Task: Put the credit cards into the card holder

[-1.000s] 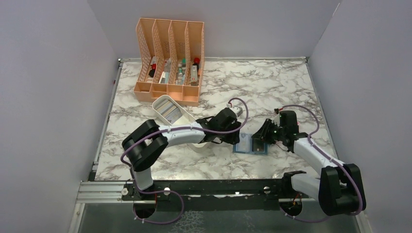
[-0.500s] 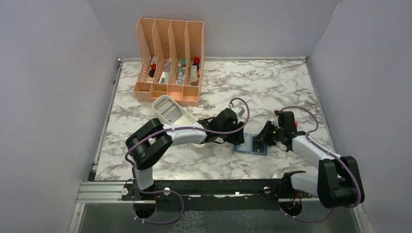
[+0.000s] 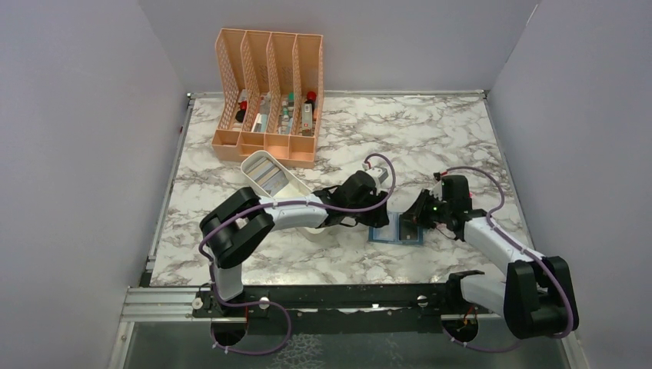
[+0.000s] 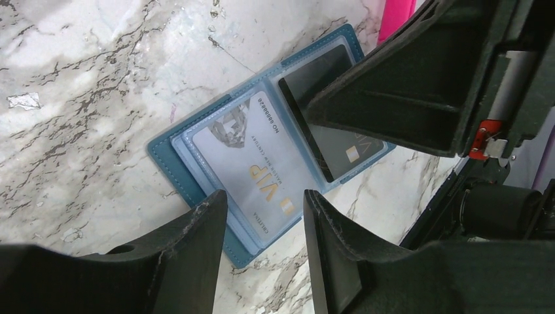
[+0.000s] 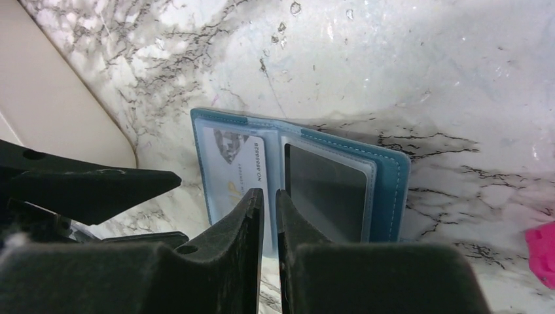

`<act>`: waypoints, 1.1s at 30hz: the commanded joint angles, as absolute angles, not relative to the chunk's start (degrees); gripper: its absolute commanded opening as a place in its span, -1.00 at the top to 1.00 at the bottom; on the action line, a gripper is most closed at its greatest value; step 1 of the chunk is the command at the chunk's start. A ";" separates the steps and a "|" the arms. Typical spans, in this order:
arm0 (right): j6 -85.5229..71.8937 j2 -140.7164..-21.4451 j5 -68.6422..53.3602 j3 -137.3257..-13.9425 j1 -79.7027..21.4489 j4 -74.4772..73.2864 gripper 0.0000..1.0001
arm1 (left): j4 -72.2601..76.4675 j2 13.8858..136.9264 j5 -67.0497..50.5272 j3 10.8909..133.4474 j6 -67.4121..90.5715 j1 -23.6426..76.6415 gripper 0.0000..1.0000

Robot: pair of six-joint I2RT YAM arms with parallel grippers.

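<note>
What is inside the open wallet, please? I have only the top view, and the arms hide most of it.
Observer: In the left wrist view, a pale card printed VIP lies in one clear sleeve of the wallet.
Operator: Thank you. Is the other sleeve filled too?
Observer: Yes. The right wrist view shows a dark card in it, on the far side of the fold from the pale one.
</note>
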State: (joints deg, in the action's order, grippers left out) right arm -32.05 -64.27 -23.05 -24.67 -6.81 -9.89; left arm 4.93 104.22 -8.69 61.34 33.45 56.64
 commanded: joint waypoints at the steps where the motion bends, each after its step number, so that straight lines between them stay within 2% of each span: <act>1: -31.64 -67.60 -23.87 -24.85 -6.94 -7.78 0.67 | 7.74 105.70 -10.37 61.23 34.00 56.51 -0.02; 5: -31.53 -72.46 -19.68 -24.53 -6.94 -8.66 0.75 | 7.73 105.91 -9.75 61.40 34.04 56.51 -0.03; 10: -33.21 -71.47 -15.33 -23.14 -7.29 -7.94 0.86 | 8.11 105.91 -8.00 60.90 33.88 56.51 -0.06; 33: -33.00 -72.33 -18.37 -21.61 -7.29 -5.27 0.85 | 11.83 108.49 -10.18 60.90 34.63 56.52 -0.07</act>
